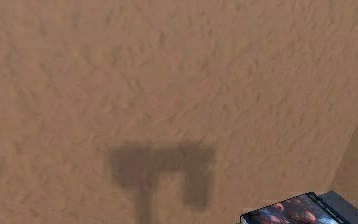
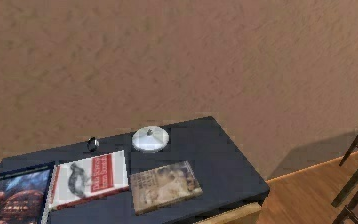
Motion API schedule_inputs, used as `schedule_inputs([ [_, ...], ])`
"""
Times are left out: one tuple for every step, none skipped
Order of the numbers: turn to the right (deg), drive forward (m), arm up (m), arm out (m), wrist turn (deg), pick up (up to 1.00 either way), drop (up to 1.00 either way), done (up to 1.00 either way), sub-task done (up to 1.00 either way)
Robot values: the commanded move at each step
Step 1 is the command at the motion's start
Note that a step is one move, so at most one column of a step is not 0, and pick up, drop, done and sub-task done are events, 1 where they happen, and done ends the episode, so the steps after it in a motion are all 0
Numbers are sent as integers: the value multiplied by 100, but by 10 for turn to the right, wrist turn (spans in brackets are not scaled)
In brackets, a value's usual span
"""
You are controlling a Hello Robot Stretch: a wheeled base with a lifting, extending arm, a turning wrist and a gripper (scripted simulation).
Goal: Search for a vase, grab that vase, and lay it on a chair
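Wall (image 1: 167, 70) is seen close ahead, so collision is risked if the base is driven forward. A pale round thing (image 2: 150, 138) on the table (image 2: 222, 160), beside books (image 2: 165, 186), could be wrongly taken for the vase, whose place cannot be told. The gripper's state cannot be told.

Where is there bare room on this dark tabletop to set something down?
The dark tabletop is bare at its right end, between the brown book and the table's right edge, and beside the round white dish. The front left is crowded: a red-and-white magazine and a dark-framed picture lie side by side.
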Motion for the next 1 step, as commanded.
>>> schedule_inputs([
  [0, 0, 50, 0, 0, 0, 0, 0, 0],
])
